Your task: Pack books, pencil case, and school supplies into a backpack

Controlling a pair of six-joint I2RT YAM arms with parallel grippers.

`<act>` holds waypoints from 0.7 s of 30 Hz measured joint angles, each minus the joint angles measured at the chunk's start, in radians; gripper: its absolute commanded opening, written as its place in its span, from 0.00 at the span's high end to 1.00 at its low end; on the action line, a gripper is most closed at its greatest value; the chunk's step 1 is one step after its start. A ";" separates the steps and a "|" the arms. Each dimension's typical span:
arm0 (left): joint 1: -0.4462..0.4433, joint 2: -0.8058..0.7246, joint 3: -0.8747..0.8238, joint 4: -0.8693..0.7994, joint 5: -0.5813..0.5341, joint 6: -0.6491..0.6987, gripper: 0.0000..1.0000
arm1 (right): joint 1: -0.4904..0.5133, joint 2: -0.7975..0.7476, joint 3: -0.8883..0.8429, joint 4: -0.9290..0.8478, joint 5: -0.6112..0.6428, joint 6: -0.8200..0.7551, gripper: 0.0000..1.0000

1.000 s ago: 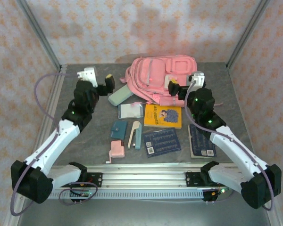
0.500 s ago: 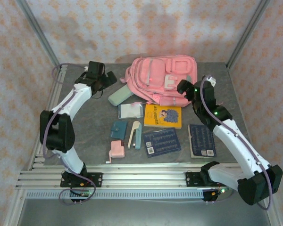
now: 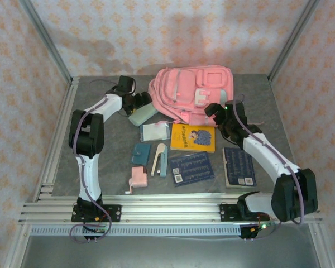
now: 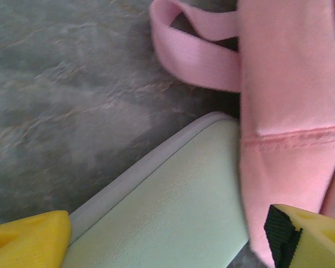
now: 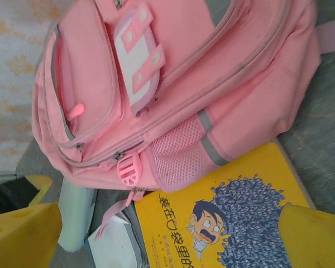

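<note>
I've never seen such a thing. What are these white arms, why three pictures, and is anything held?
These are two robot arms bolted at the near edge of a table, each ending in a two-finger gripper. The wide picture looks down from above and behind them; the close-ups come from cameras on the wrists, so the yellow blocks are the arms' own fingers. On the table lie a pink backpack, a pale green pencil case, a yellow book, two navy books, a clear packet, a teal snap case, a stapler and a small pink gadget. The left gripper hangs open over the pencil case, the right gripper open by the backpack and yellow book. Nothing is held.
</note>
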 measured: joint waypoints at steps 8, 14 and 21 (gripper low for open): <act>-0.015 0.006 0.040 0.151 0.069 0.005 0.18 | 0.000 0.030 -0.043 0.061 -0.008 0.000 0.06; -0.018 0.153 0.296 0.133 0.087 0.016 0.13 | 0.000 0.060 -0.054 0.096 -0.008 0.000 0.07; -0.056 0.339 0.536 0.023 0.069 0.064 0.37 | -0.001 0.134 -0.054 0.153 0.019 0.017 0.10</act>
